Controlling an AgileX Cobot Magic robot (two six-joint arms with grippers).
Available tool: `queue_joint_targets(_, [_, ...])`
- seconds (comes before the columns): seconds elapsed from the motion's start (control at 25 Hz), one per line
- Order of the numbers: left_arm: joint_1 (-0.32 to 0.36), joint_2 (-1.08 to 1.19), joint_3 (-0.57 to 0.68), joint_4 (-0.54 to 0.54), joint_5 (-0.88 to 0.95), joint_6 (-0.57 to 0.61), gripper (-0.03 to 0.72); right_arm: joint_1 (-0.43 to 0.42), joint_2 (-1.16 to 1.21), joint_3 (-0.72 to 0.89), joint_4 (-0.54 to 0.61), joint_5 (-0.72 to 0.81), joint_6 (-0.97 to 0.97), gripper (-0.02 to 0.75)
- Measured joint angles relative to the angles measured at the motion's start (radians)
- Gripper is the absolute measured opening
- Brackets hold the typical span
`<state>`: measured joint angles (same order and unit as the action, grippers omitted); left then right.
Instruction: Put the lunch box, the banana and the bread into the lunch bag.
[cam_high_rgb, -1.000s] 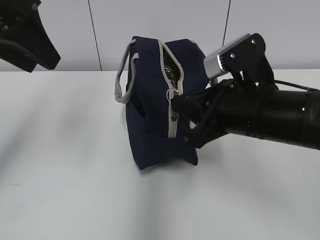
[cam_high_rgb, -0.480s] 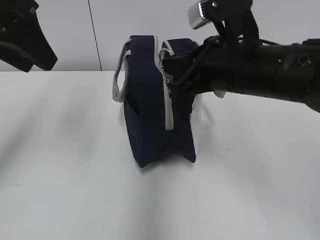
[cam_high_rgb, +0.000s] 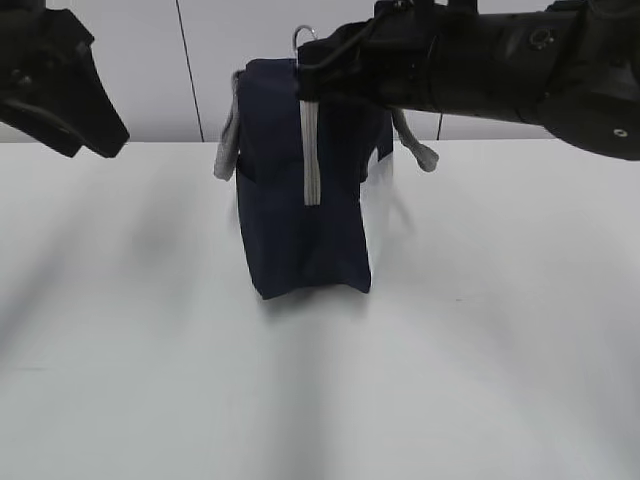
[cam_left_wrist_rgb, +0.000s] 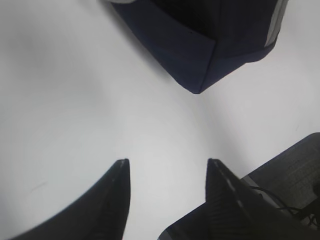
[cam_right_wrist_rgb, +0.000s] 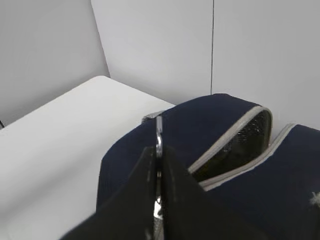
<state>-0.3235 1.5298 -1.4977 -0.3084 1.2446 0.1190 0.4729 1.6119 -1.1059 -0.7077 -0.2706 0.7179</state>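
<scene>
Table: a plain white tabletop (cam_high_rgb: 150, 380) fills the near and middle ground of the exterior view, matte, with soft grey shadows of the arms lying across its left side and under the bag.
Back wall: pale grey-white panels (cam_high_rgb: 320, 60) stand at the far edge of the table, split by thin dark vertical seams; the right wrist view shows the same panels meeting at a corner behind the bag.
Gripper housing: in the left wrist view a dark part of the left gripper with cables shows at the lower right, beside its finger.
Lunch bag: the navy lunch bag (cam_high_rgb: 300, 220) stands upright near the middle of the table, toward the far side, its narrow end facing the camera. A grey zipper band (cam_high_rgb: 311, 150) runs down that end.
Bag opening: in the right wrist view the zipper is partly undone and the grey-edged gap (cam_right_wrist_rgb: 235, 145) shows silver lining inside.
Handles: one grey webbing handle (cam_high_rgb: 228, 145) hangs at the bag's left, another (cam_high_rgb: 415, 145) at its right.
Right gripper: the right gripper (cam_right_wrist_rgb: 159, 165) reaches in from the right at the bag's top, its fingers pressed together on the metal zipper pull (cam_right_wrist_rgb: 159, 137), which stands up between them.
Left gripper: the left gripper (cam_left_wrist_rgb: 167, 170) hangs over bare table left of the bag, fingers spread with nothing between them; the bag's lower corner lies beyond the tips.
Lunch box, banana, bread: cannot be seen in any view.
</scene>
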Motion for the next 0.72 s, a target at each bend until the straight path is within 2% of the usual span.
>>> queue_joint_targets(0.32, [0.000,0.099,0.000,-0.157,-0.127,0.155,0.372,0.000,0.002,-0.039,-0.078,0.011,0.180,-0.001])
queue_joint_targets(0.72, [0.000,0.198,0.000,-0.332,-0.268,0.305,0.372,0.000,0.002,-0.072,-0.086,0.014,0.224,-0.001])
